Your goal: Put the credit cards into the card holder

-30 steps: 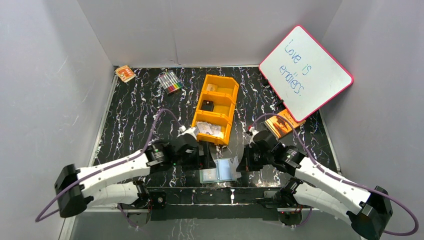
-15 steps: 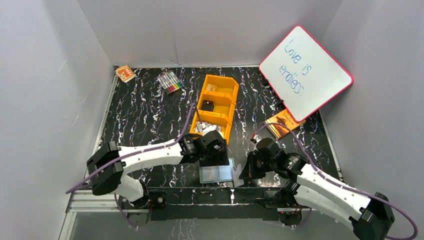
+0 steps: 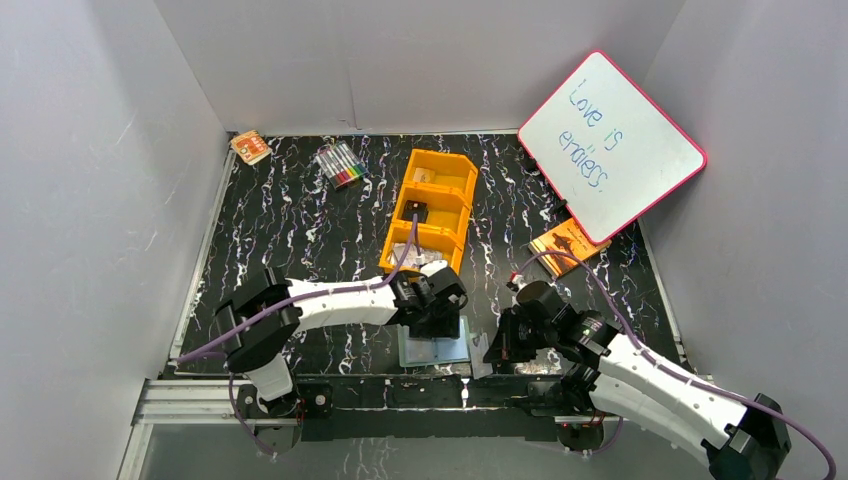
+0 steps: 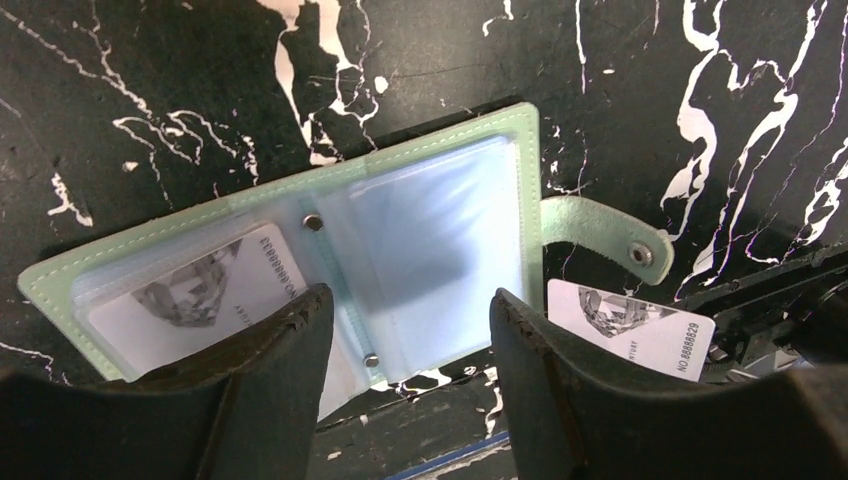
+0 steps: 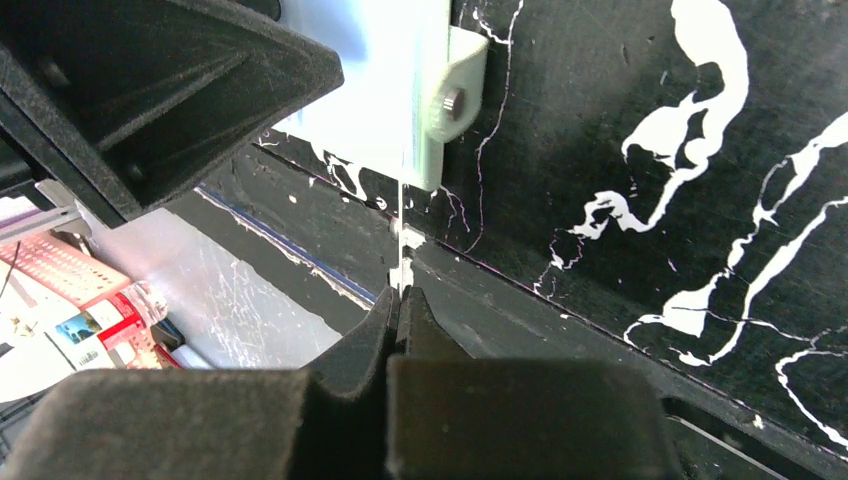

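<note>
White left arm (image 3: 340,300) and right arm (image 3: 660,385), black joints, purple cables

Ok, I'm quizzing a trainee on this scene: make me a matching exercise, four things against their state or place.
1 sage-green stitched card holder
2 left gripper
3 right gripper
4 orange plastic three-compartment tray

a shut on a pale plastic card
b behind the holder, mid-table
c lying open, clear pockets up
d open, above the holder

Pairs: 1-c, 2-d, 3-a, 4-b

Bottom centre of top view: card holder (image 3: 440,350), one card (image 4: 190,295) tucked inside; tray (image 3: 445,158) just above; whiteboard (image 3: 612,145) upper right, markers (image 3: 341,163) upper left.
</note>
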Robot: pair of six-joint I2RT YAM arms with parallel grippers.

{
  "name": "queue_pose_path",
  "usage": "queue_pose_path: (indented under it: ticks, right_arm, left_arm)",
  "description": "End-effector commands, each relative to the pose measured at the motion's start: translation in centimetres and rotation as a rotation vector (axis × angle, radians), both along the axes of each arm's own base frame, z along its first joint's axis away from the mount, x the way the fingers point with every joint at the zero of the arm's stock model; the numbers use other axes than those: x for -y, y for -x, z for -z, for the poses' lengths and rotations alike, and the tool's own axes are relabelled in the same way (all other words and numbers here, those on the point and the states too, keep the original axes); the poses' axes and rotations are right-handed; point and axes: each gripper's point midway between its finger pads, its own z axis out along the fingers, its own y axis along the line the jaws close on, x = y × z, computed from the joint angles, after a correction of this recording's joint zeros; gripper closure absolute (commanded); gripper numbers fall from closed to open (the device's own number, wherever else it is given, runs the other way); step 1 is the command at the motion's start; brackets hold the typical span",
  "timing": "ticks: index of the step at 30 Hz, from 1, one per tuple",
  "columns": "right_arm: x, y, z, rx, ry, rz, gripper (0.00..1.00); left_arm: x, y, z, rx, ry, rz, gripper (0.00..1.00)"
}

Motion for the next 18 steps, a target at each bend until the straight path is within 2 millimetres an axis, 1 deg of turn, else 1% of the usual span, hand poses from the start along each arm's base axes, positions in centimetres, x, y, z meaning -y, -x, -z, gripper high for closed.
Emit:
queue_pose_path:
  ticks: [1, 3, 5, 7, 14, 18]
  right_arm:
    - [0.1, -0.7, -1.8, 0.045, -0.012, 0.025, 1.00]
    - [0.2, -0.9, -2.2, 0.056, -0.010, 0.027, 1.00]
    - [0.2, -0.9, -2.3, 0.060, -0.008, 0.025, 1.00]
    - [0.3, -0.8, -2.2, 0.060, -0.008, 0.022, 1.00]
    - [-0.2, -0.7, -2.2, 0.059, -0.041, 0.011, 1.00]
    - [-0.4, -0.5, -1.9, 0.050, -0.043, -0.004, 1.00]
  left_arm:
    - [0.2, -0.7, -0.2, 0.032, -0.034, 0.017, 0.45]
    - [0.0, -0.7, 0.3, 0.029, -0.054, 0.019, 0.46]
    - [-0.2, -0.7, 0.8, 0.026, -0.079, 0.024, 0.50]
    - [-0.6, -0.7, 1.3, 0.021, -0.104, 0.025, 0.56]
    - [-2.2, 0.0, 2.8, -0.005, -0.159, 0.009, 0.81]
    - [-2.6, 0.1, 3.0, -0.006, -0.165, 0.002, 0.93]
